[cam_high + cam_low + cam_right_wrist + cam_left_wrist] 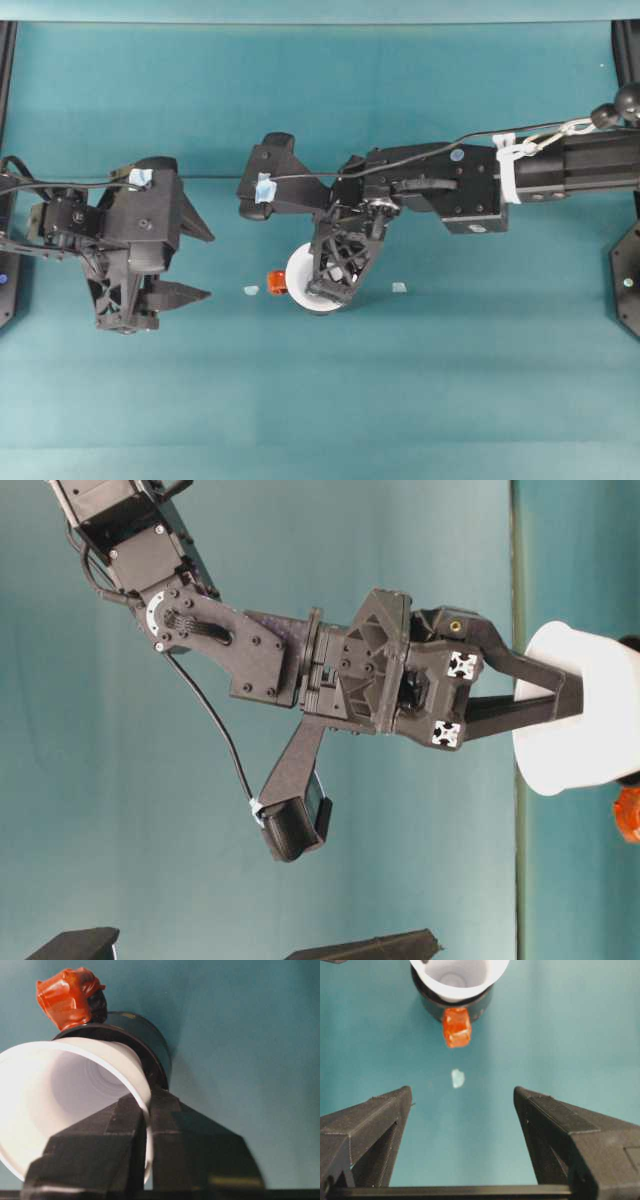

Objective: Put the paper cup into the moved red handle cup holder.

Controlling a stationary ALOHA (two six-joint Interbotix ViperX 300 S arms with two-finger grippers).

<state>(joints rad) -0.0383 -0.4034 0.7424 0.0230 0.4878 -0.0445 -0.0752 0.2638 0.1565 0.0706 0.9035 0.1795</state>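
Looking from the right wrist camera, we see the right gripper (145,1155) pinching the wall of the paper cup (60,1105), one finger inside the rim and one outside, shut on it. Just past the fingers, at 12 o'clock, the cup's lower part sits inside the red handle cup holder (145,1040), whose red tab sticks out at 11 o'clock.

From overhead, we find the cup (300,275) and holder at the middle of the teal tabletop (450,380), with the right gripper (335,270) coming down on them from 1 o'clock and covering much of the rim. The holder's tab (277,282) points to 9 o'clock. Two small pale scraps lie on the tabletop: one scrap (251,290) just beyond the tab at 9 o'clock, another scrap (399,287) at 3 o'clock of the cup.

Further out at 9 o'clock, the left gripper (195,265) rests well apart, its fingers spread wide and holding nothing. Nothing stands between it and the cup but the nearer scrap. Bits of blue tape sit on both arms; we can read no writing anywhere.
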